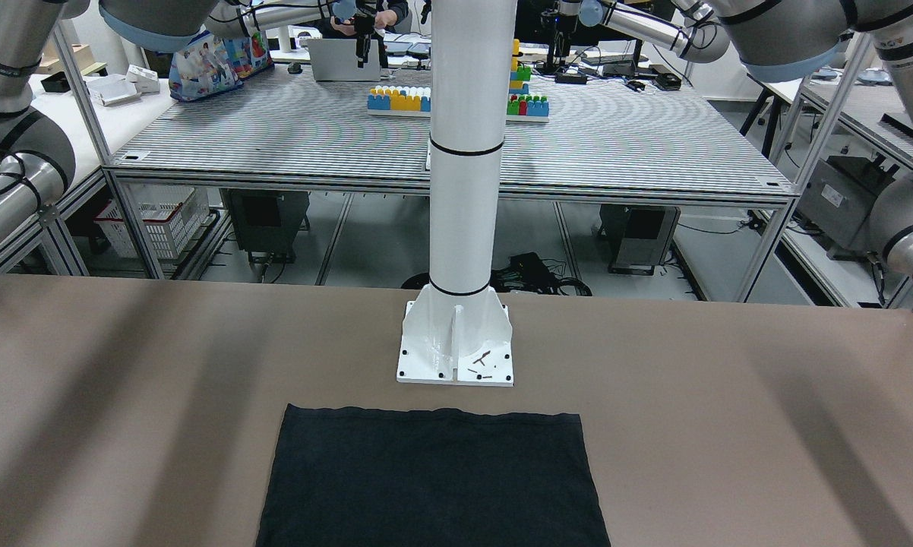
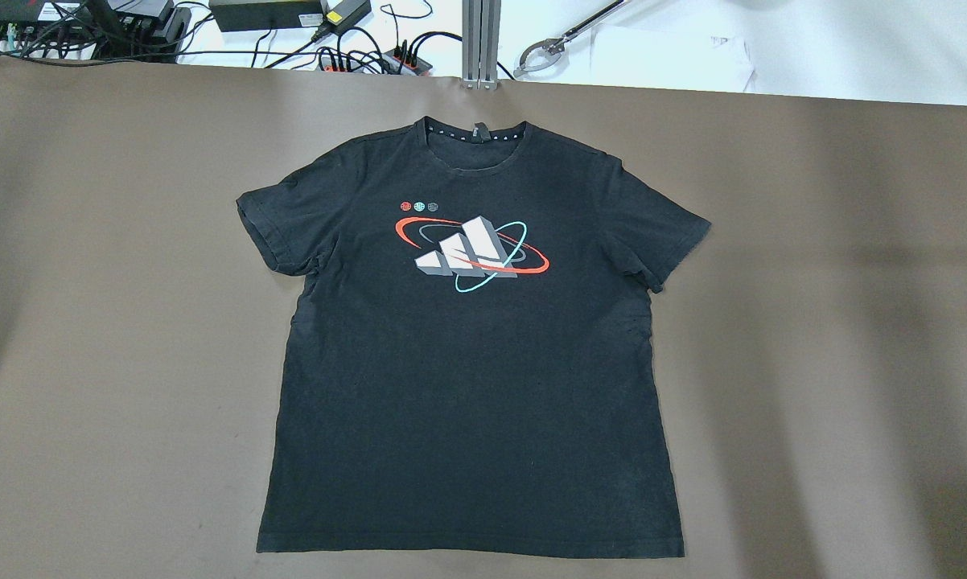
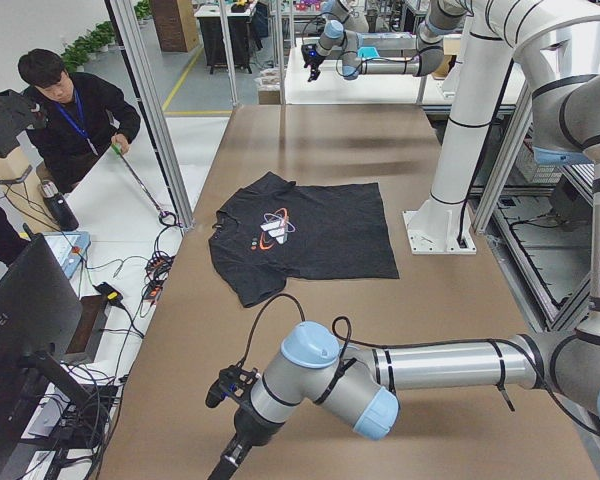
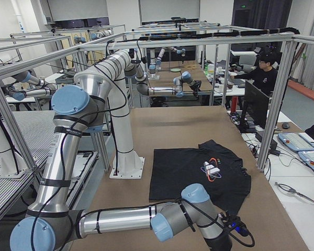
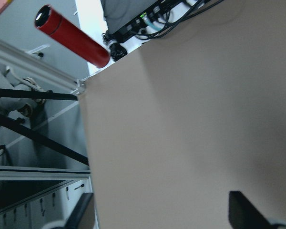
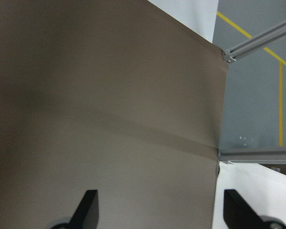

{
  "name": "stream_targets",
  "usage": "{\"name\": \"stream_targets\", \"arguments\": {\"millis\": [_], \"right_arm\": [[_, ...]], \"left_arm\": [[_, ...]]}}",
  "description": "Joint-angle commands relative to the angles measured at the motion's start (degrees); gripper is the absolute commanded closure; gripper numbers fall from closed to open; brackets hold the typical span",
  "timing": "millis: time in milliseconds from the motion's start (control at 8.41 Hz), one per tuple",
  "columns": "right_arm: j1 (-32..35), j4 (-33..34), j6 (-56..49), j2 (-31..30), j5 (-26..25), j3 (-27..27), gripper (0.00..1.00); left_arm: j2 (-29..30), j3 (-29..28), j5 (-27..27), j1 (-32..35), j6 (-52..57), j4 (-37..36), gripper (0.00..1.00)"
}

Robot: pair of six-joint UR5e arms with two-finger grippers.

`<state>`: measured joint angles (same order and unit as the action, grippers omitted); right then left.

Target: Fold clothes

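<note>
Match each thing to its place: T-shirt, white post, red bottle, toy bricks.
Things:
1. T-shirt
2. white post
3. red bottle
4. toy bricks

Places:
A. on the grey ribbed table beyond the post
B. spread flat on the brown table, print up
C. off the brown table, past its edge
D. upright on the brown table, by the shirt's hem

Pairs: 1-B, 2-D, 3-C, 4-A

Black shirt (image 3: 320, 245) spread flat on the brown desk (image 3: 330, 140), near the white post (image 3: 470, 130). Left arm (image 3: 440, 365) stretches across up front, person (image 3: 75, 110) beside the desk.
</note>
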<state>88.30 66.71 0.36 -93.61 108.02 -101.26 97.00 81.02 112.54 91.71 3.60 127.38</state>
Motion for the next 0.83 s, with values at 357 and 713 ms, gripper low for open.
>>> {"name": "stream_targets", "arguments": {"millis": [357, 713], "right_arm": [[-20.0, -0.5, 26.2, 17.6, 1.8, 8.9, 0.07], [-26.7, -0.6, 37.7, 23.5, 1.6, 11.4, 0.07]], "left_arm": [[15.3, -7.1, 6.6, -17.8, -16.0, 0.0, 0.00], [26.9, -17.2, 6.7, -26.6, -29.0, 0.2, 0.00]]}}
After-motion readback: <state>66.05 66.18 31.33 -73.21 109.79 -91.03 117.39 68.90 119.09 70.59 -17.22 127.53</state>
